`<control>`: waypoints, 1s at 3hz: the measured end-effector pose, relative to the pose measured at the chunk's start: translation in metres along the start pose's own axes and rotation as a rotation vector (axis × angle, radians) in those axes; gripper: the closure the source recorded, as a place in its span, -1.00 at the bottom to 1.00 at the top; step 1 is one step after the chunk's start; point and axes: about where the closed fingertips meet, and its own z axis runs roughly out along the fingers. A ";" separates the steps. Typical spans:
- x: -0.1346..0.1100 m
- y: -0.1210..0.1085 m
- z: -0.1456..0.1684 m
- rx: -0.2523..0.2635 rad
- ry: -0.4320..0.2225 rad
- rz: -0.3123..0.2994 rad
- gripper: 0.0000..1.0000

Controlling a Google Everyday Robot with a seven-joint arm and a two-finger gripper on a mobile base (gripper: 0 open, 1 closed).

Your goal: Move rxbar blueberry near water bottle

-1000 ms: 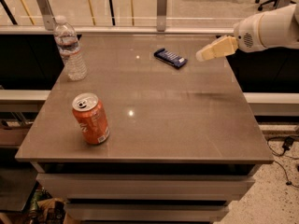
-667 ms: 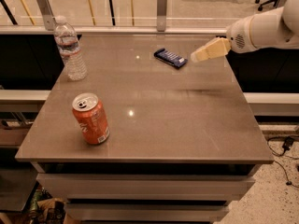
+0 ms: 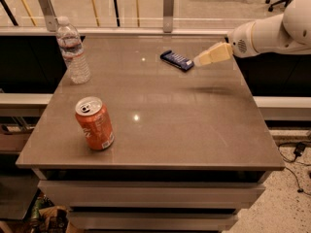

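The rxbar blueberry (image 3: 177,60), a small flat dark blue bar, lies on the grey table (image 3: 184,120) toward the far right. The water bottle (image 3: 73,51), clear with a white cap, stands upright at the far left corner. My gripper (image 3: 198,61) comes in from the right on a white arm, its pale fingertips just right of the bar's near end and a little above the table. It holds nothing.
An orange soda can (image 3: 95,123) stands upright near the front left. A metal rail with posts (image 3: 168,9) runs behind the table's far edge. The table's right edge is under my arm (image 3: 272,33).
My gripper has moved left and slightly down, closing the gap to the bar's right end. The bar, bottle and can have not moved.
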 end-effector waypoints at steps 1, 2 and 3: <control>0.001 -0.004 0.015 -0.023 -0.026 0.004 -1.00; 0.000 -0.003 0.033 -0.039 -0.036 0.000 -1.00; -0.002 0.003 0.049 -0.031 -0.005 -0.024 -1.00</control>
